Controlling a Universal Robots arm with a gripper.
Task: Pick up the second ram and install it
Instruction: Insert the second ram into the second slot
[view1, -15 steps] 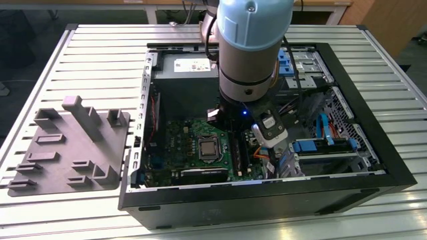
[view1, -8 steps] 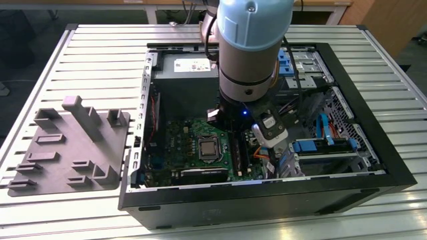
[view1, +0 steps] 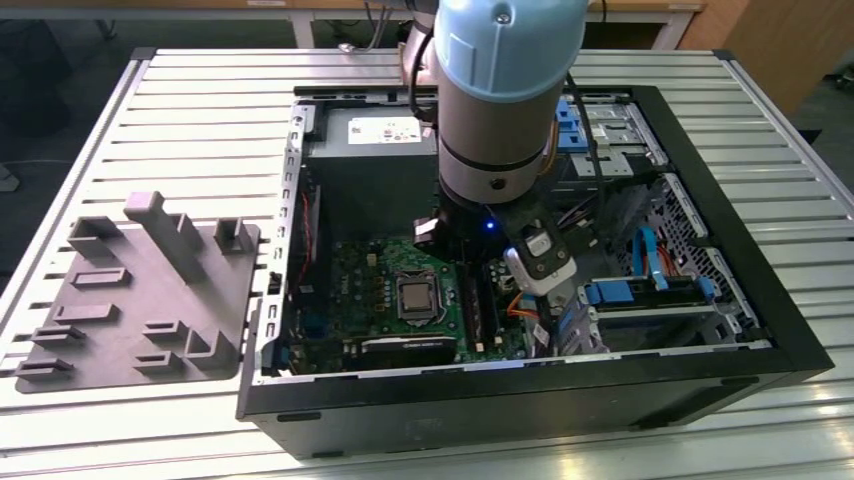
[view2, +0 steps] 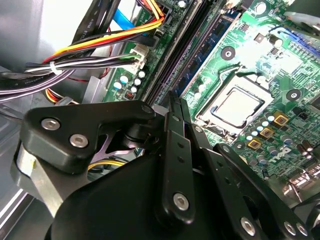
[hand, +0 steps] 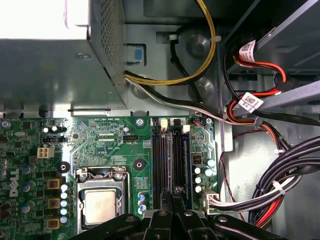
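Observation:
My gripper (hand: 173, 194) is down inside the open computer case (view1: 747, 380), with its two thin black fingers pressed together, shut. The tips (view2: 175, 102) hang right over the bank of long black memory slots (hand: 170, 155) beside the processor socket (hand: 99, 205) on the green motherboard (view1: 367, 280). A dark ram stick with a row of chips (view2: 212, 39) stands seated in one of those slots. Whether the fingertips touch a stick I cannot tell. In the exterior view the gripper (view1: 527, 275) is low in the case, under the arm's blue-capped wrist.
A grey plastic tray (view1: 134, 290) with upright blocks lies on the slatted table at the exterior view's left. Cable bundles (hand: 280, 185) run close beside the slots. The power supply box (hand: 55, 65) and drive cages (view1: 641, 290) flank the motherboard.

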